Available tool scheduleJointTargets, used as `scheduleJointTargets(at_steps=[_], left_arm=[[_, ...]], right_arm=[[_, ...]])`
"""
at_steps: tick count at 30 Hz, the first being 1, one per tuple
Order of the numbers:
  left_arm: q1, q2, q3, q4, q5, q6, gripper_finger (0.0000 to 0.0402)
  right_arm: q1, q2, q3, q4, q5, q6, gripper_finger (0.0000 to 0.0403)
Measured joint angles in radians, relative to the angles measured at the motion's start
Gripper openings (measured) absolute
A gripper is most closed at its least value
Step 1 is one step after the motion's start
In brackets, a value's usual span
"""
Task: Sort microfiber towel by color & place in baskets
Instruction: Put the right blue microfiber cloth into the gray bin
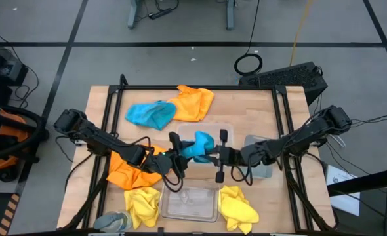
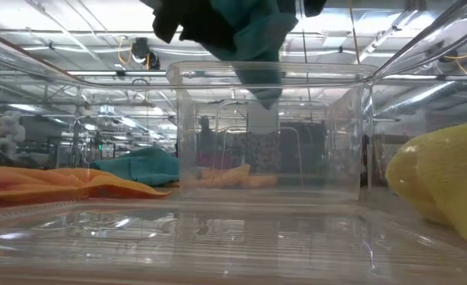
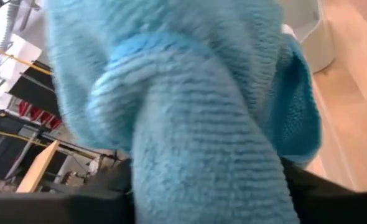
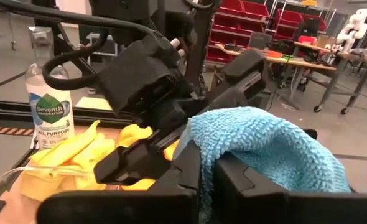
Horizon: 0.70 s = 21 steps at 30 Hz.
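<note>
Two grippers meet over the middle of the desk (image 1: 246, 98), both at one blue towel (image 1: 199, 145) that hangs in the air. In the left wrist view this towel fills nearly the whole picture, and the left gripper's fingers show at the bottom edge on both sides of it; from above its fingers sit against the towel's left edge, but I cannot tell how far apart they are. In the low view the towel's lower tip dangles over the rim of the far clear basket (image 2: 269, 131), and the arms above it are cut off by the picture's top edge.

Going from left to right on the desk: a small grey thing (image 1: 111, 221) lies at the near left corner, partly cut off. Beside it is a yellow towel (image 1: 143, 204), with an orange towel (image 1: 133, 170) behind that, partly under the left arm. Farther back lie a second blue towel (image 1: 149, 114) and a second orange towel (image 1: 195, 103), touching each other. The near clear basket (image 1: 191, 203) holds no towel that I can see. The far clear basket (image 1: 203, 128) is largely hidden by the grippers and the raised towel. The right gripper (image 1: 214, 156) is closed on the blue towel's right side, as its wrist view shows. Another yellow towel (image 1: 237, 206) lies right of the near basket. The greyish basket (image 1: 259, 167) is mostly covered by the right arm, so its contents cannot be told.
</note>
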Motion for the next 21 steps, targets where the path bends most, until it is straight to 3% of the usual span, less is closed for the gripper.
scheduleJointTargets(at_steps=[5, 7, 10, 14, 21], left_arm=[[-0.025, -0.035, 0.0, -0.003, -0.011, -0.005, 0.006], [-0.038, -0.052, 0.0, -0.002, -0.012, -0.008, 0.0023], [-0.061, -0.079, 0.0, -0.015, -0.011, -0.028, 0.0029], [-0.089, -0.107, 0.0, -0.046, -0.011, -0.049, 0.0054], [-0.088, -0.153, 0.0, -0.155, -0.067, -0.155, 0.0029]], right_arm=[[0.018, 0.0, 0.0, -0.03, 0.005, 0.056, 0.004], [0.028, -0.001, 0.002, -0.066, 0.007, 0.11, 0.0064], [0.047, -0.001, 0.002, -0.152, 0.021, 0.178, 0.0109], [0.083, -0.001, 0.002, -0.208, 0.123, 0.215, 0.0175], [0.174, -0.013, 0.043, -0.186, 0.265, 0.062, 0.0255]])
